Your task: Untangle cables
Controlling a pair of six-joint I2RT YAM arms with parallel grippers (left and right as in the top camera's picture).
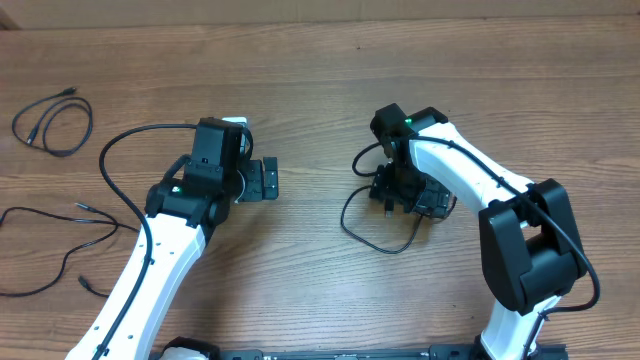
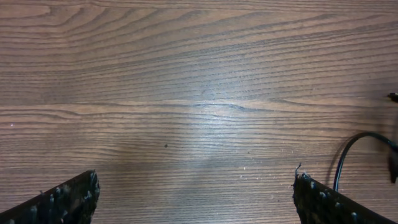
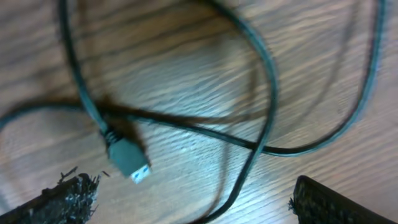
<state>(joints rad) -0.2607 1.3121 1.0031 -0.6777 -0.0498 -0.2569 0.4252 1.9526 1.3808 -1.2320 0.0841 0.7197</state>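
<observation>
Your right gripper has its fingers spread wide and pinching nothing. The looped cable lies loose on the table between them, with its strands crossing and its small plug flat on the wood near the left-hand pad. From overhead you see that plug just below the fingers, and the loop curving out below and beside the gripper. Your left gripper is also spread wide, with bare wood between its fingers. Its wrist camera catches a stray arc of cord at the right edge, and you cannot tell which cable it belongs to. Only the overhead view shows the other two. The coiled cable is at the far left corner, and the third cable trails along the left edge, both well apart from either gripper.
</observation>
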